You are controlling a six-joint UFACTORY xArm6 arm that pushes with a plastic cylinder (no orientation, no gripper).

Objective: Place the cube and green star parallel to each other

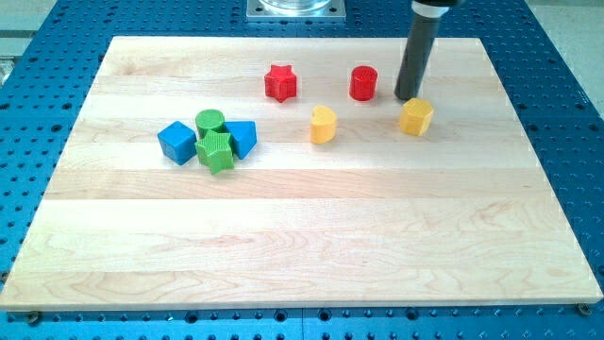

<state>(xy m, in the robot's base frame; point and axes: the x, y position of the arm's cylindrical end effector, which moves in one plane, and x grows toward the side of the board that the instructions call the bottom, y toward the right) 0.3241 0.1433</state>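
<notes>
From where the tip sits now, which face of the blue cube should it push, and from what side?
No gripper, so push rather than grip. My tip is far off toward the view's right, by the yellow hexagonal block. The blue cube touches the green star on its right; its left face looks open, so approach from there.

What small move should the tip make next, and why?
Probably travel toward the view's left: my tip sits just behind the yellow hexagon, far from the blue cube and green star, which are clustered together.
</notes>
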